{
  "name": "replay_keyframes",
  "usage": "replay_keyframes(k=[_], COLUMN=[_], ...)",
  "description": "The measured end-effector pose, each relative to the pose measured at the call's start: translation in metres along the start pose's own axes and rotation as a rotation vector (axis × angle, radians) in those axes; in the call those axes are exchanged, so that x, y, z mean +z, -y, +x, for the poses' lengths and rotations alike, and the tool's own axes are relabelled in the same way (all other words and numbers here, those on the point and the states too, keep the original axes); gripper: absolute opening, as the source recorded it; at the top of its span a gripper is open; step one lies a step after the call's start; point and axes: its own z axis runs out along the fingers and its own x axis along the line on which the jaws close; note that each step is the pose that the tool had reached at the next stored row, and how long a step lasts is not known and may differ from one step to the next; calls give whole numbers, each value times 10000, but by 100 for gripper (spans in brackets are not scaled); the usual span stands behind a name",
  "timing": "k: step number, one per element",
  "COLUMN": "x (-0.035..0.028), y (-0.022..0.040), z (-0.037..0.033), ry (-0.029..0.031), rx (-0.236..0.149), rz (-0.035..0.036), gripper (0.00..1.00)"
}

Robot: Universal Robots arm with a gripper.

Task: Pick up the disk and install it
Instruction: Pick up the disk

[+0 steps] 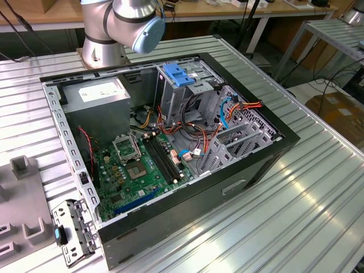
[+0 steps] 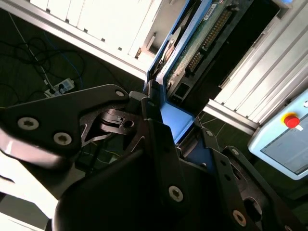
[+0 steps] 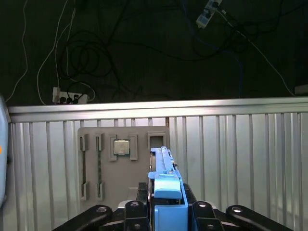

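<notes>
The gripper (image 3: 167,199) is closed on the disk (image 3: 163,166), its black fingers (image 2: 149,103) pinching the blue side rails at one end, so the drive juts out edge-on above the ribbed table (image 3: 240,159), just beyond the grey fixture plate (image 3: 96,163). The second wrist view shows its green circuit-board face (image 2: 192,43) bare. The hold looks short, taken near one end only. I judge the drive could pivot or slide in the jaws on any knock, and the exposed board could be scraped. At the computer case (image 1: 170,142), loose red and orange cables (image 1: 193,133) lie around the drive cage (image 1: 196,88) and a blue bracket (image 1: 178,75) sits on top of it. Either could snag or block a rail and skew the drive. Counted: one disk, one gripper, one case, one blue bracket, one power-supply box (image 1: 96,99), one fixture plate holding one processor chip (image 3: 121,147) — and two power strips (image 3: 70,96) on the floor
</notes>
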Motion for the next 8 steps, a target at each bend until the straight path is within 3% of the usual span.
replay_keyframes(k=[8], x=[-3], y=[32], z=[-1], ry=[-1], rx=[0], rz=[-2], gripper=[37])
